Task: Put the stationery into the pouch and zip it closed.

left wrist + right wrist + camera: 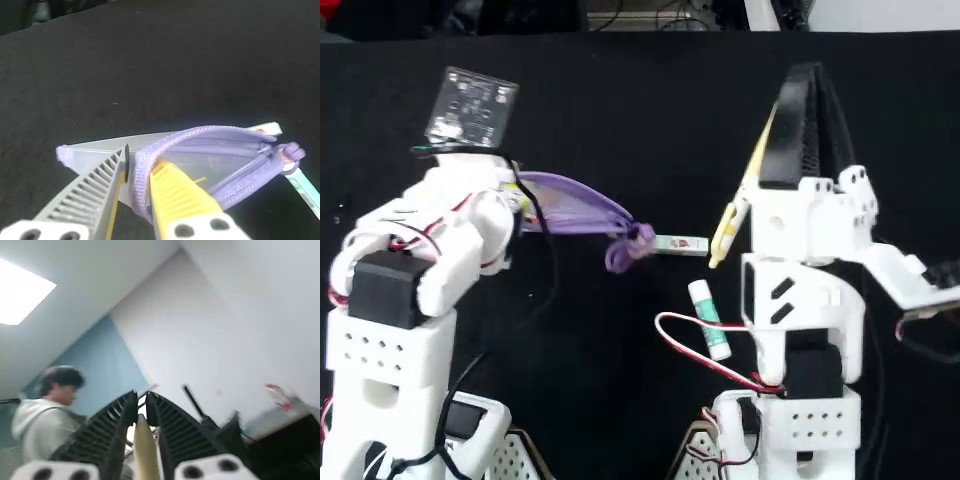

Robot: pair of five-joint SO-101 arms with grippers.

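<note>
We see two arms of white printed shells (their bases dotted with rows of small holes). The left arm has black motor blocks and thin red and black wires. The right arm trails a red-and-white cable. The left pincer pairs a grey ribbed finger with a yellow one. The right pincer has black ribbed fingers on white mounts with screw holes.

Pouch end hidden behind left arm, white stationery item partly behind pouch loop
</note>
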